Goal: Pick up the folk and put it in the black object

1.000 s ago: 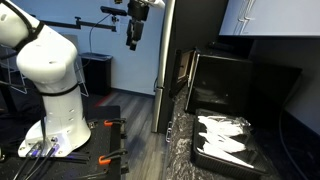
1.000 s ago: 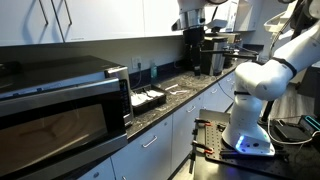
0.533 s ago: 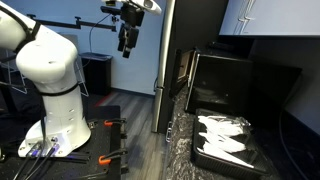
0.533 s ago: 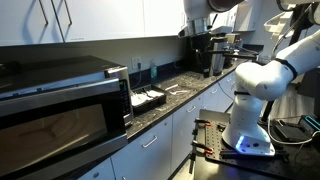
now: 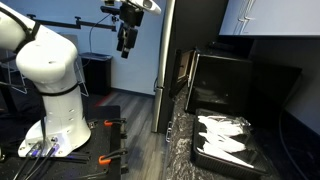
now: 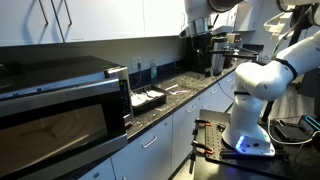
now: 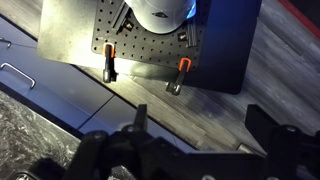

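Lying in the black tray (image 5: 203, 160), white pointed pieces (image 5: 225, 138).

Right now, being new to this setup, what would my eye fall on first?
The big white arm on its table-mounted base, with its open gripper raised high over the floor, clear of the counter. Then the microwave, large in the foreground, and the black tray of white utensils beside it.

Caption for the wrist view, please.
Open tool high over the floor, looking down at the perforated base plate and its two orange clamps.
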Controlling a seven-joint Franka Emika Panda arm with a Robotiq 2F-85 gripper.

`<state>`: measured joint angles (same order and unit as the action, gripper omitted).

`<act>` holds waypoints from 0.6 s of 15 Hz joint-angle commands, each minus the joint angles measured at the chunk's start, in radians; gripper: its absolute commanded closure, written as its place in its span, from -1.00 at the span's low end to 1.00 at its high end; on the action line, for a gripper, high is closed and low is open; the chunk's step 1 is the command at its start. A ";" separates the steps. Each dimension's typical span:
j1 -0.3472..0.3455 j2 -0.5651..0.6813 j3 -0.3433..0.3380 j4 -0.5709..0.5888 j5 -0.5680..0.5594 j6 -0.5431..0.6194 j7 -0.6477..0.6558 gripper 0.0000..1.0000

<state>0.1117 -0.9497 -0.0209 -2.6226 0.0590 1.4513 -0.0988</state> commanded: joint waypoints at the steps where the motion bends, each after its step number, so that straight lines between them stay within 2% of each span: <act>1: -0.016 -0.006 -0.017 -0.009 -0.023 -0.018 -0.051 -1.00; 5: -0.045 -0.040 -0.087 -0.047 -0.094 -0.024 -0.135 -1.00; 9: -0.121 -0.045 -0.176 -0.089 -0.155 0.033 -0.144 -1.00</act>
<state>0.0507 -0.9705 -0.1568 -2.6715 -0.0587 1.4478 -0.2214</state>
